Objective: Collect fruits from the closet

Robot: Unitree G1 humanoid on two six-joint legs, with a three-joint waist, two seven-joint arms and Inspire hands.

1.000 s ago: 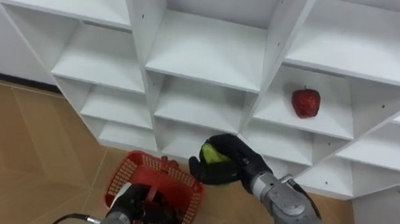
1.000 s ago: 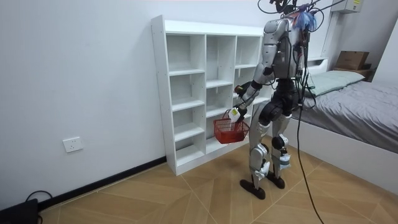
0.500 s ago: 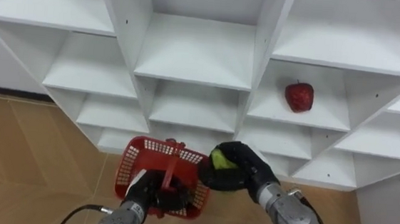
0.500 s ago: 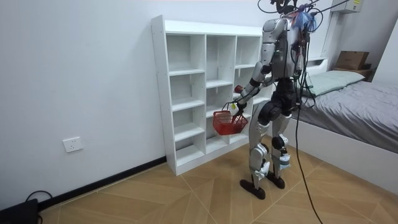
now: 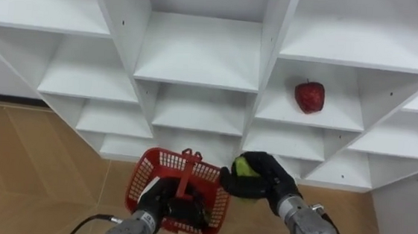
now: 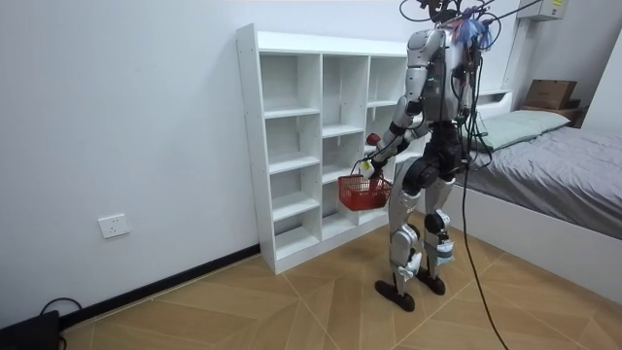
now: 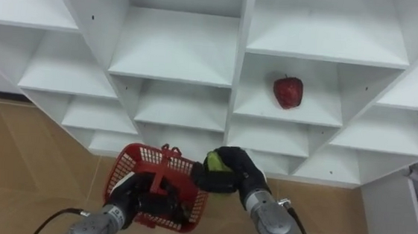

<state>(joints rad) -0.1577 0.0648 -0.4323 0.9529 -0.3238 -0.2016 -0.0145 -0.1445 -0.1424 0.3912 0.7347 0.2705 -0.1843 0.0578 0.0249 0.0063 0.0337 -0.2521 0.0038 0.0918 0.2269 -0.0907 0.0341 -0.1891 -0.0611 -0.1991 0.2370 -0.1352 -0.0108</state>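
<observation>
The white closet (image 5: 199,56) stands on a wood floor (image 5: 26,155), with a red apple (image 5: 309,96) on a right-hand shelf. The right hand (image 5: 271,179) wraps a green fruit (image 5: 244,167) just beside the red basket (image 5: 147,178), which the left hand (image 5: 159,204) grips.

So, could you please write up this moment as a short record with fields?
robot: standing in front of the white shelf unit
left hand: curled round the handle of the red basket
right hand: holding a green fruit beside the basket's rim
on shelf: red apple, in a compartment above and right of the basket
not yet done: green fruit into basket
</observation>
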